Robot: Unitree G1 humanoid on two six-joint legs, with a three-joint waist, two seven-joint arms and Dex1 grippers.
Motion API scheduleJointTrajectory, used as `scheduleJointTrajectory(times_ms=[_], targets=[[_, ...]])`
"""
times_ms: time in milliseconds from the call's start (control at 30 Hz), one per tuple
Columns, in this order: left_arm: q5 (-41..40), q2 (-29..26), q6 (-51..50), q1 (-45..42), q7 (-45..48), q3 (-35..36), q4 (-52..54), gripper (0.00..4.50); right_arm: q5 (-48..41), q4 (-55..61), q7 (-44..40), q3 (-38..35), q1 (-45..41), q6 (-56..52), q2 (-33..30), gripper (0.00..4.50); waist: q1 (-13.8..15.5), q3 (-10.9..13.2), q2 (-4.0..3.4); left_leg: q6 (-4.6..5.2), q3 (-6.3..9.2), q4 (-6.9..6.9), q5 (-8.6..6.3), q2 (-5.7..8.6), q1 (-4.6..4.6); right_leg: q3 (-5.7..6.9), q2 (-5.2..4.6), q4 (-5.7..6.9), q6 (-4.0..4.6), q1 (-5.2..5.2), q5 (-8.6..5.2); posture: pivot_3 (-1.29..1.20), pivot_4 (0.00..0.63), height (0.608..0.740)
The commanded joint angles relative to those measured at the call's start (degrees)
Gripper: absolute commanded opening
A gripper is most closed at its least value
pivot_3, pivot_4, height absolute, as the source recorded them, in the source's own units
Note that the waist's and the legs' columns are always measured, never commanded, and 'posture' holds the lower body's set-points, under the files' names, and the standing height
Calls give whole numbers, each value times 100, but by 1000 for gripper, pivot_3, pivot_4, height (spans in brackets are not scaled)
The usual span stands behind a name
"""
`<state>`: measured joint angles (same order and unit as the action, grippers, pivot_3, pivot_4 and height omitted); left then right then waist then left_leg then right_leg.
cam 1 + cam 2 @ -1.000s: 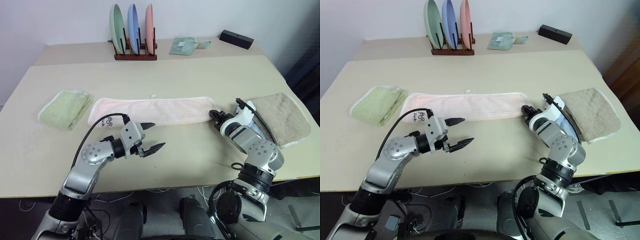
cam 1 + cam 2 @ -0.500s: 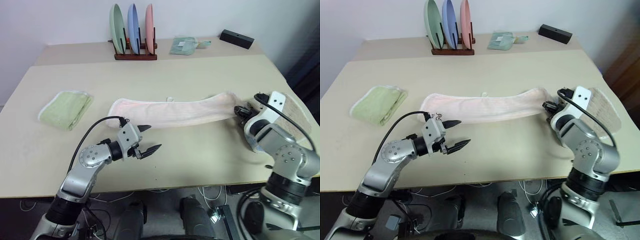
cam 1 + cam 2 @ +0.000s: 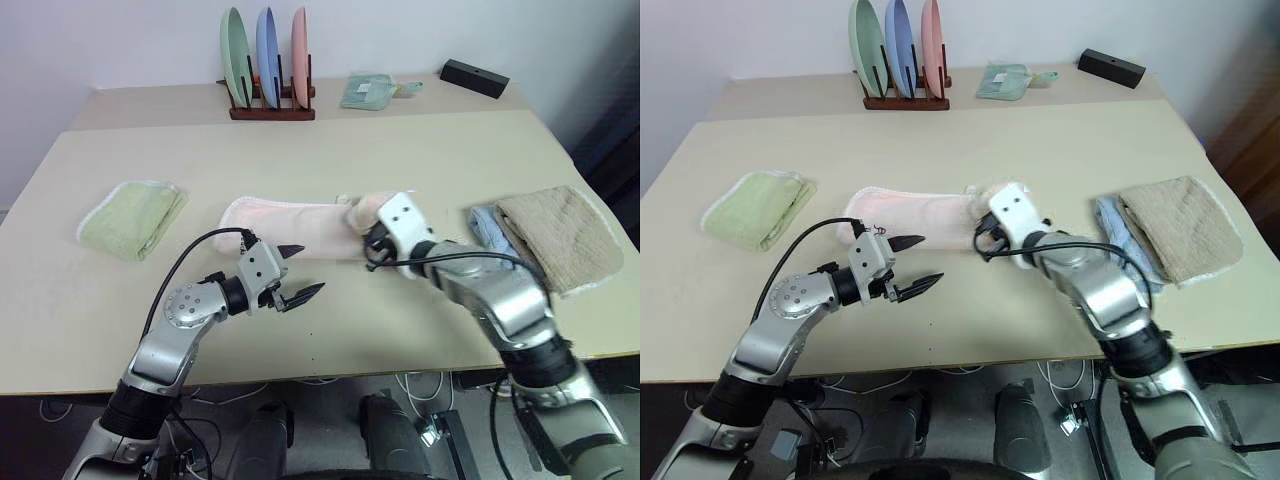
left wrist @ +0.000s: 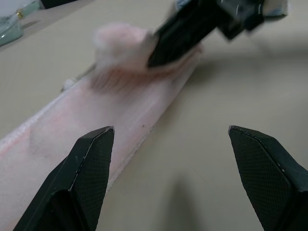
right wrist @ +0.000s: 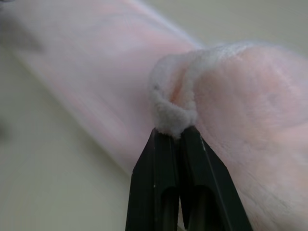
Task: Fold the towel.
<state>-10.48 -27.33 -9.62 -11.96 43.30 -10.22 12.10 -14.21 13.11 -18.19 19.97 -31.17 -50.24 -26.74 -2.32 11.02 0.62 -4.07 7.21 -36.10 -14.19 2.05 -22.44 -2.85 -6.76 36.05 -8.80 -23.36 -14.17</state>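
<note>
Pink towel [image 3: 290, 222] lies as a long strip mid-worktop [image 3: 330, 150], its right end lifted and doubled back over the strip. Right end effector [image 5: 174, 139] is clenched on that bunched end, fingers pinched tight with terry pressed between the tips; in the head view it sits over the towel's right part, [image 3: 372, 240]. Left end effector [image 3: 300, 272] is released, fingers spread wide with nothing between them, hovering just in front of the towel's left half, close to the strip's near edge but not touching. Left wrist view shows the strip running under the left finger [image 4: 89, 163], with the right end effector's dark fingers gripping the pink bunch further along. Small loop [image 3: 343, 199] sticks out at the towel's far edge beside the bunch. Green towel [image 3: 132, 217] lies folded left of the pink towel, well apart. Beige towel [image 3: 555, 235] sits right of it, over a blue cloth [image 3: 485, 227]. Plate rack [image 3: 268, 70], a small teal plastic bag and black box [image 3: 472, 77] stand well behind the towel at the worktop's far edge.
</note>
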Motion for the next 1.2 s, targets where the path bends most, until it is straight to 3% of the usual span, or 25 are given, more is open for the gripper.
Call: scheduleJointTrajectory(times_ms=[33,167,200,267,467,533,567,633,800,833,1000,1200], targets=[[33,-41,24,88,-80,112,267,3888,288,-147,-31,-19,-116,239,139,77,17,0,0,0,0,-1,0,0,-1,0,0,-1,0,0,0,0,150,740],[40,-89,8,247,-144,138,381,3888,407,-90,-245,-24,-28,340,143,77,9,0,0,0,1,0,0,1,-1,0,0,0,0,-1,0,0,150,740],[43,-91,0,265,-161,131,402,3888,367,-44,-323,-91,-2,366,146,306,7,0,0,0,2,1,0,1,-1,1,0,1,0,-1,0,0,150,740],[42,-91,-21,284,-190,122,432,3888,299,89,-476,-242,46,455,124,905,7,0,0,0,2,1,0,1,-1,1,0,1,0,-2,0,0,150,740],[-16,-87,-148,375,-320,193,490,3888,-153,1175,-1161,-924,505,724,-243,3929,20,1,1,0,2,1,0,1,-2,1,0,-1,-1,-1,0,0,150,740],[-46,-75,-208,443,-401,274,497,3888,-409,1508,-1368,-1275,686,661,-420,3929,23,1,1,0,2,1,0,0,-2,1,0,-1,-1,0,0,0,150,740],[-64,-59,-243,464,-451,320,488,3888,-478,1548,-1396,-1419,710,659,-453,3796,19,1,2,0,2,1,0,0,-1,1,0,-1,-1,0,0,0,150,740],[-76,3,-342,497,-604,416,464,3888,-419,1273,-1098,-1707,581,646,-315,3019,-7,2,3,0,2,1,0,0,0,1,0,0,-1,1,0,0,150,740],[92,250,-383,451,-1077,529,218,3888,94,-22,-678,-1707,46,1262,-65,310,-2,1,3,0,2,-3,0,0,4,1,0,1,0,3,0,0,150,740],[121,301,-355,443,-1164,539,167,3888,147,-356,-639,-1694,-80,1431,48,39,-12,1,4,0,2,-1,0,0,4,1,0,1,0,3,0,0,150,740],[-17,496,-118,568,-1144,555,272,3888,543,-1650,-791,-1346,-326,2321,420,39,-9,1,4,0,1,3,0,0,2,1,0,0,0,0,0,0,150,740],[-29,542,-133,651,-1145,542,412,3888,963,-2856,-915,-954,-53,3029,743,39,-8,1,4,-1,1,3,0,0,2,1,0,0,1,1,1,0,150,740]])
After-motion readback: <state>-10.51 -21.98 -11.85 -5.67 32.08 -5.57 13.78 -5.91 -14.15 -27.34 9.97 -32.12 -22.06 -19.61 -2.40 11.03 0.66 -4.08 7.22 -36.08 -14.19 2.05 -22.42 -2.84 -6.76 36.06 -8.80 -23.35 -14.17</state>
